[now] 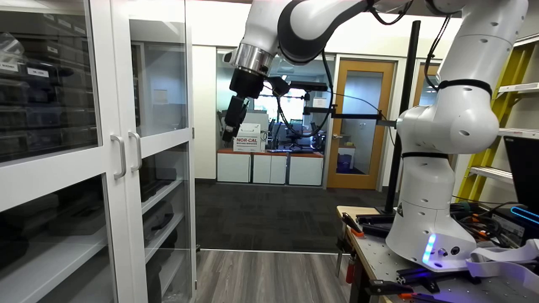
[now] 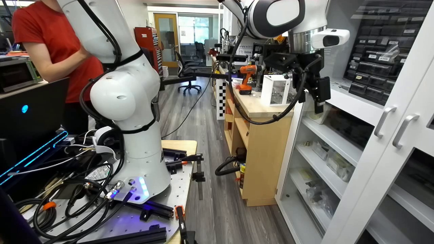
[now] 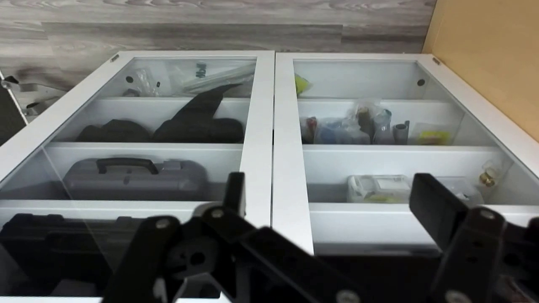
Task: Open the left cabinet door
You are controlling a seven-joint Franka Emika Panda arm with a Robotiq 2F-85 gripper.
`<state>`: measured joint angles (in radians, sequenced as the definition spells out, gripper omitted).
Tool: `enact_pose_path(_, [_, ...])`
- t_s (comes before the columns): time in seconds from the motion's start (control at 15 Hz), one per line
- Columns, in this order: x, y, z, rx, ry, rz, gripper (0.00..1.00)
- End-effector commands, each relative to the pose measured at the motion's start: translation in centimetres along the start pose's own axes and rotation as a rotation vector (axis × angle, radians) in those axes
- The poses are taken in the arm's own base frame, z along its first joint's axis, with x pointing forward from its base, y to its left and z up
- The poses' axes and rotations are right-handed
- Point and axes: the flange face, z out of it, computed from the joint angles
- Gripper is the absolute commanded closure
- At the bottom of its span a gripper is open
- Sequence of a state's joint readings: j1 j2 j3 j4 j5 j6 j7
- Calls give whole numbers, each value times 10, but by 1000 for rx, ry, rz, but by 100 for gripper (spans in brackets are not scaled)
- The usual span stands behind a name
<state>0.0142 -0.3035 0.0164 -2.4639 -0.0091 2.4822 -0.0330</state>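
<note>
The left cabinet door shows in an exterior view [image 1: 63, 173], in an exterior view [image 2: 356, 108] and on the right of the wrist view [image 3: 290, 168]. It is a shut white-framed glass door with a mid-rail. Its bar handle shows in both exterior views [image 1: 119, 156] [image 2: 385, 122]; I cannot make it out in the wrist view. My black gripper [image 3: 328, 185] is open and empty, pointing down toward the cabinet. In the exterior views the gripper [image 1: 230, 131] [image 2: 315, 101] hangs in front of the doors, apart from them and the handle.
The right cabinet door [image 1: 164, 142] is shut, its handle [image 1: 135, 150] close beside the left one's. A wooden workbench [image 2: 264, 159] adjoins the left door's side. The robot's table [image 2: 183, 183] holds clamps and cables. A person in red [image 2: 57, 44] stands behind the arm.
</note>
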Motion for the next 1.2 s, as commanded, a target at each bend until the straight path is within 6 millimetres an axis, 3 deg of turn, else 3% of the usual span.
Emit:
enact_pose_path(0.0, [9, -6, 6, -2, 103, 67, 0])
enact_pose_path(0.6, [38, -24, 39, 9, 276, 51, 0])
enact_pose_path(0.67, [29, -19, 35, 13, 245, 44, 0])
enact_pose_path(1.13, [29, -20, 40, 14, 238, 43, 0])
